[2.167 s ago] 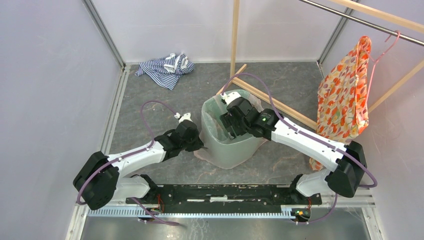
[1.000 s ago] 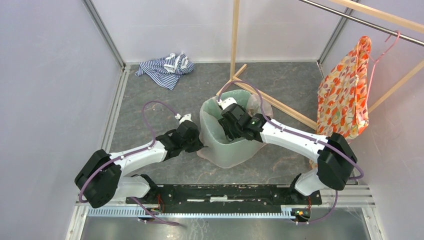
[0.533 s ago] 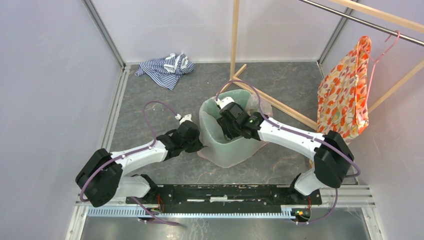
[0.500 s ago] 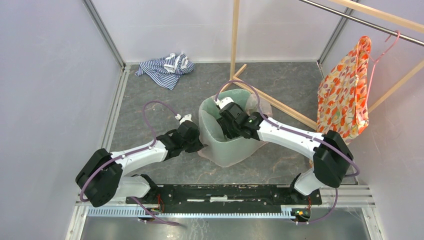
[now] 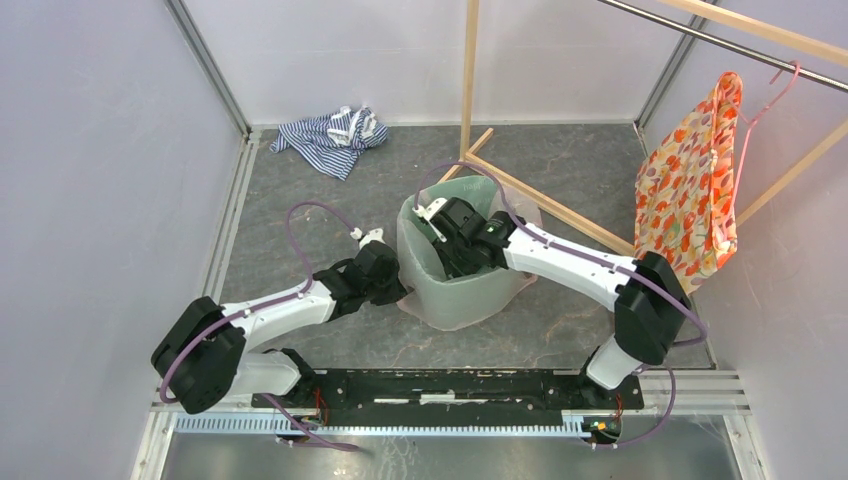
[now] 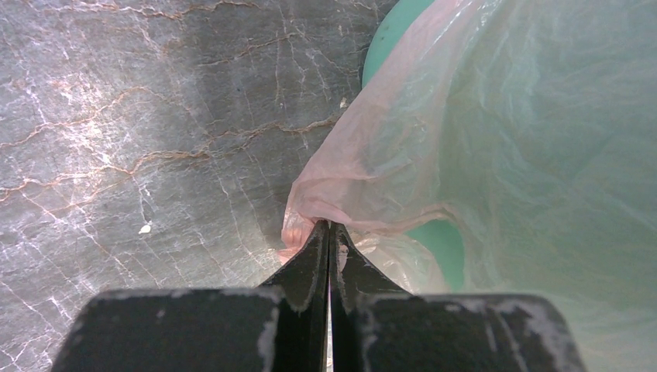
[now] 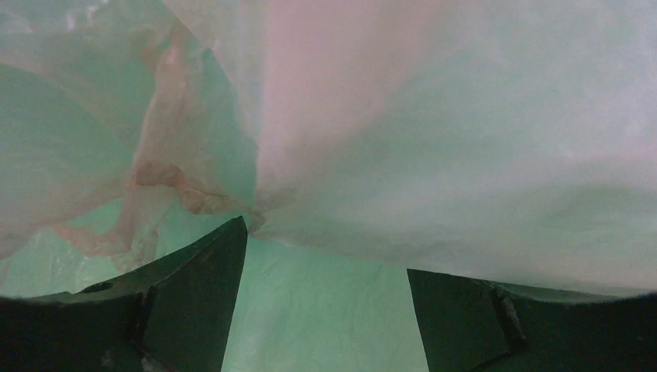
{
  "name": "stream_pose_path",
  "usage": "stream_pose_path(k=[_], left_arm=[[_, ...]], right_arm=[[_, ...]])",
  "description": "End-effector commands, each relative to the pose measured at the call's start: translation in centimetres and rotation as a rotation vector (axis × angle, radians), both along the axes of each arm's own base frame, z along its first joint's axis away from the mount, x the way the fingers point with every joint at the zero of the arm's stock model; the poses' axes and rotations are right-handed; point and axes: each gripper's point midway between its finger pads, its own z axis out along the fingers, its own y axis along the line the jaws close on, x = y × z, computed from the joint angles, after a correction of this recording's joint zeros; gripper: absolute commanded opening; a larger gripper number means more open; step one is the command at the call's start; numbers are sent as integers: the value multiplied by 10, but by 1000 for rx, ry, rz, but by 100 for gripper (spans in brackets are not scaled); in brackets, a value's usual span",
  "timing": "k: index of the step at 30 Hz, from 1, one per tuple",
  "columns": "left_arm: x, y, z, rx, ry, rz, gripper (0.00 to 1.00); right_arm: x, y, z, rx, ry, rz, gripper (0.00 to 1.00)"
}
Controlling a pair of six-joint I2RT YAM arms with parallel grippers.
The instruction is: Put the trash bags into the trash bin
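The mint-green trash bin [image 5: 455,295] stands mid-floor with the pale pink translucent trash bag [image 5: 520,215] lining it and spilling over its rim. My left gripper [image 5: 398,288] is at the bin's left outer side, shut on a gathered fold of the bag [image 6: 325,198] just outside the bin wall [image 6: 443,240]. My right gripper [image 5: 447,250] reaches down inside the bin. In the right wrist view it [image 7: 325,252] stands open, with nothing between its fingers [image 7: 194,298]. Bag film [image 7: 434,132] covers the green wall right in front, and the left fingertip touches a crease in it.
A blue-white striped cloth [image 5: 330,135] lies at the back left. An orange floral garment [image 5: 690,190] hangs on a pink hanger at the right. A wooden frame post [image 5: 469,70] and floor bar [image 5: 570,210] stand just behind the bin. Walls enclose the floor.
My right arm has swung left and pushed further into the bin, whose top has shifted slightly left. The left gripper has kept its pinch on the bag without moving.
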Motion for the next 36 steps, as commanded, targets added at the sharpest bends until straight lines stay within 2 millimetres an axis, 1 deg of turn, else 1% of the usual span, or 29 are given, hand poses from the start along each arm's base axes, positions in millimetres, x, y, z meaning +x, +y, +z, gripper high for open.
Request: stream_pose_path(k=[1, 4, 7, 15, 22, 27, 36], left_arm=[[12, -9, 14, -13, -56, -24, 2], [12, -9, 14, -9, -56, -25, 2], [12, -7, 15, -3, -59, -24, 2], [11, -4, 15, 4, -60, -18, 2], [13, -6, 16, -4, -64, -15, 2], [15, -8, 17, -6, -64, -16, 2], [16, -5, 19, 6, -71, -8, 2]], right_arm=[[7, 12, 7, -27, -9, 132, 79], [16, 12, 7, -44, -65, 176, 78], [19, 8, -2, -69, -89, 210, 78], [17, 0, -29, -88, -86, 226, 75], [20, 0, -37, -66, -91, 195, 76], [20, 7, -43, -38, -62, 147, 76], [24, 29, -44, 47, -10, 41, 76]])
